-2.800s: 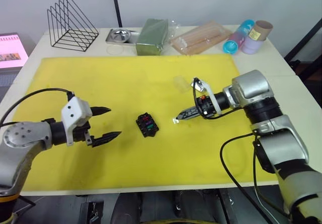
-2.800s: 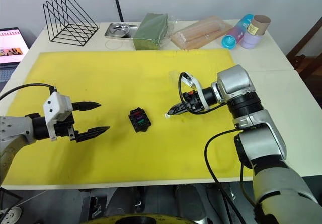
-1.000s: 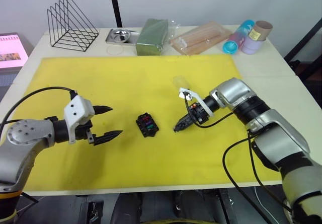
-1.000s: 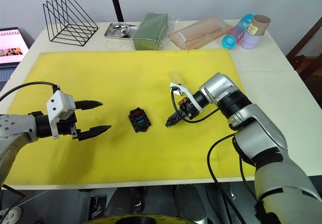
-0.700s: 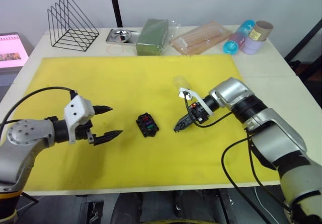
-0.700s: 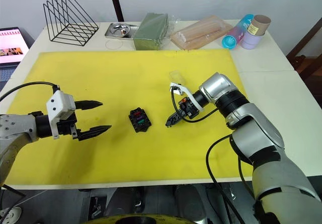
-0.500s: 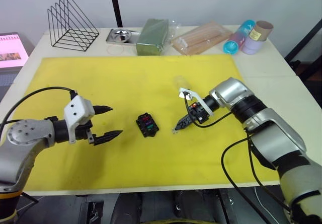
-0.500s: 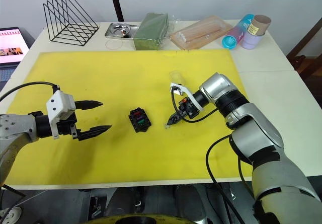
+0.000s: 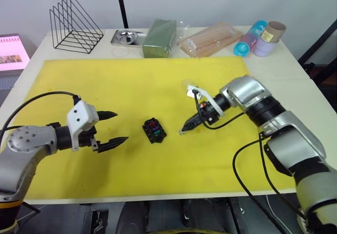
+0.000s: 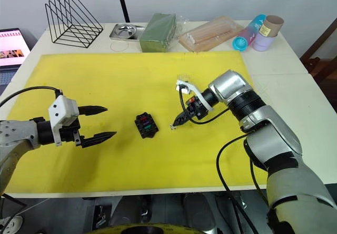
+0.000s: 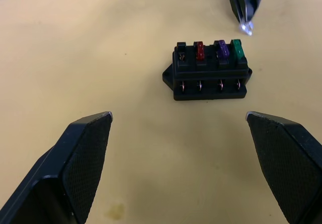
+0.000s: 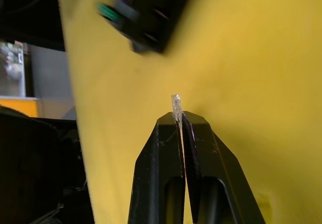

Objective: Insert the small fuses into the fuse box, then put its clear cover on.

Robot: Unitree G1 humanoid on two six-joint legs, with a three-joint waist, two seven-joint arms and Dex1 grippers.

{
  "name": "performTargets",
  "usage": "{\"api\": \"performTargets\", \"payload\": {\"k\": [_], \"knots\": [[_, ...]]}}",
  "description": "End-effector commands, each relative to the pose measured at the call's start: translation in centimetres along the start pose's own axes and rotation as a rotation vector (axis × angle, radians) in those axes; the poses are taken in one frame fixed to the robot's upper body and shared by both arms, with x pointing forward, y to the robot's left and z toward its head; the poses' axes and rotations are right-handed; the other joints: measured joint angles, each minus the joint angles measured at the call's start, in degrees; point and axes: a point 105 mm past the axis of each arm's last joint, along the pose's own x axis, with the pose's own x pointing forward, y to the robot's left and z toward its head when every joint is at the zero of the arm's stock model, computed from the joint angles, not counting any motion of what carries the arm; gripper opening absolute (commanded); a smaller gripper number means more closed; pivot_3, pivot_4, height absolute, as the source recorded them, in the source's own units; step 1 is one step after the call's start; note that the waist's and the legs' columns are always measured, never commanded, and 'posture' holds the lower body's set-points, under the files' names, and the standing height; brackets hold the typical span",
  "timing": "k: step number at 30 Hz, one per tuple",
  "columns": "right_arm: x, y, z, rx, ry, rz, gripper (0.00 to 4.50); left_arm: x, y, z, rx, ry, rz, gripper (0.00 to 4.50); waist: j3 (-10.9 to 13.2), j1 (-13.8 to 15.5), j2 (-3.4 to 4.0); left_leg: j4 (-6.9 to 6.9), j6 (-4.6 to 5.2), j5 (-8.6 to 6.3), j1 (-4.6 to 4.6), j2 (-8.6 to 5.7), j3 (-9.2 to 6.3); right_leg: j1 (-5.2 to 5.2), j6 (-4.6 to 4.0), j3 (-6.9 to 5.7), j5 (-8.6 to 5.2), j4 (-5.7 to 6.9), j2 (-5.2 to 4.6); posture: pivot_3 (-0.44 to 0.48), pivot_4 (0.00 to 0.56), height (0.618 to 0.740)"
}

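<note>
Even, bright overhead light in both head views; wrist views less clean.

Yellow mat (image 9: 131, 87) evenly lit, shadows soft and short, no hard glare. Head views sharp centre to edge. Left wrist view has a warmer tint; fuse box (image 11: 209, 72) in focus, left claw (image 11: 181, 168) fingers soft in the foreground. Right wrist view: right claw (image 12: 180, 119) tips sharp, fuse box smeared by blur, dark region along one side.

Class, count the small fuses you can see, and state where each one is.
4: red, purple and green sit side by side in the fuse box; a pale one is pinched in the right pincer beside it. More may be hidden.
</note>
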Motion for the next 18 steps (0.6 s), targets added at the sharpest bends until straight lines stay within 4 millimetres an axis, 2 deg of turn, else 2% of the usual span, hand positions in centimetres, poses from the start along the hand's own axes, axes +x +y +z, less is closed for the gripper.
{"api": "performTargets", "payload": {"k": [1,5,8,11,18], "knots": [[-1.1,3.6,4.4,-0.261,-0.069,0.012,0.04,-0.6,0.4,0.6,0.030,-0.015,0.016,4.50,0.00,-0.01,0.00,0.00,0.00,0.00,0.00,0.01,0.00,0.00,0.00,0.00,0.00,0.00,0.01,0.000,0.150,0.740],[-0.5,5.4,7.4,-0.492,-0.112,-0.020,0.04,-0.3,0.5,0.1,0.006,-0.015,0.012,4.50,-0.01,0.03,-0.01,0.00,0.00,0.00,0.00,0.01,-0.01,0.00,0.00,-0.01,0.00,0.01,0.00,0.000,0.150,0.740],[0.7,5.5,8.7,-0.685,-0.127,-0.060,0.04,0.0,0.5,-0.3,-0.017,-0.016,0.008,4.50,-0.01,0.05,-0.01,0.00,0.00,0.00,0.00,0.01,0.00,0.02,0.00,-0.01,0.00,0.00,-0.01,0.000,0.150,0.740],[2.0,5.2,9.3,-0.808,-0.123,-0.071,0.04,0.4,0.5,-0.6,-0.038,-0.023,0.007,4.50,-0.01,0.11,-0.01,0.01,0.00,0.00,0.00,0.00,0.01,0.02,0.01,-0.02,0.00,0.00,-0.03,0.000,0.150,0.740],[3.7,4.2,9.1,-0.946,-0.071,-0.058,0.04,1.3,0.4,-0.7,-0.063,-0.040,-0.001,4.50,-0.01,0.08,-0.02,0.03,0.00,0.00,0.00,-0.01,0.01,0.04,0.01,-0.03,0.01,0.01,-0.05,0.000,0.150,0.740]]}}
